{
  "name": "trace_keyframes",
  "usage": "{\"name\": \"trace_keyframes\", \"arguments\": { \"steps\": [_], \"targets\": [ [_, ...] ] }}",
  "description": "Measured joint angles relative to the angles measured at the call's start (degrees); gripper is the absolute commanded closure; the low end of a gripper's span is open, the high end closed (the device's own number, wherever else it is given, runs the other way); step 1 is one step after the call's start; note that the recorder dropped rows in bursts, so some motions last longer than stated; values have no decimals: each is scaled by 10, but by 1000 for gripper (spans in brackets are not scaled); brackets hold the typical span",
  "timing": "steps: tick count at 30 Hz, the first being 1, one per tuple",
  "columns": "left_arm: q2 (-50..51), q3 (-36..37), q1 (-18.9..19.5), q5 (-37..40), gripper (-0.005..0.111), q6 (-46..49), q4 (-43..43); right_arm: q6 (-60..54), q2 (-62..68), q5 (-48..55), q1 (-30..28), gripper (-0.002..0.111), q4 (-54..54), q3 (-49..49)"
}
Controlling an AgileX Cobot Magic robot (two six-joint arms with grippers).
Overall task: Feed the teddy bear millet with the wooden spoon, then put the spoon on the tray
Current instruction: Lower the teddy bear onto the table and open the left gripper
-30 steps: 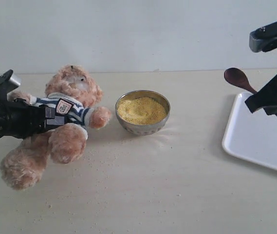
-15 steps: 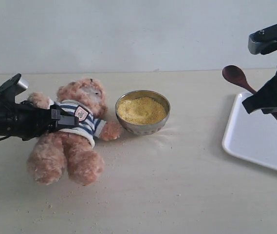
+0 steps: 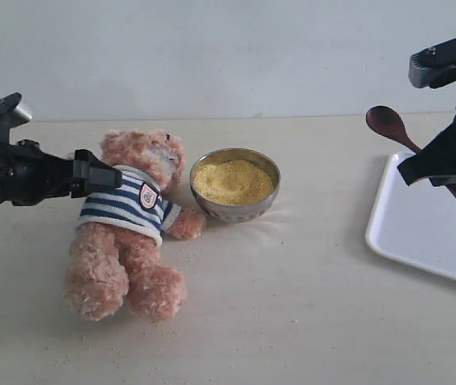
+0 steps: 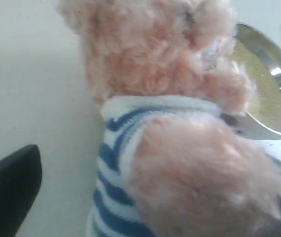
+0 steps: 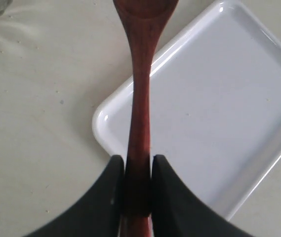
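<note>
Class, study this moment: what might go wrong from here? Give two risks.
The teddy bear lies unheld beside the open left gripper, so the wooden spoon may miss its mouth and spill. Its paw is right by the bowl of millet; a nudge might tip it.

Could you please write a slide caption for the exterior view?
The right gripper holds the wooden spoon above the tray; the teddy bear lies beside the millet.
</note>
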Motion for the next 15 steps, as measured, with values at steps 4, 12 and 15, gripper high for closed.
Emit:
{"name": "trace_keyframes", "arguments": {
  "steps": [4, 12, 15],
  "targets": [
    [-43, 0, 0, -54, 9, -46, 61, 0, 0, 0, 0, 108, 0, 0],
    [-195, 0, 0, -72, 101, -256, 193, 0, 0, 0, 0, 108, 4, 0],
    [-262, 0, 0, -132, 102, -299, 233, 0, 0, 3, 0, 108, 13, 0]
  ]
}}
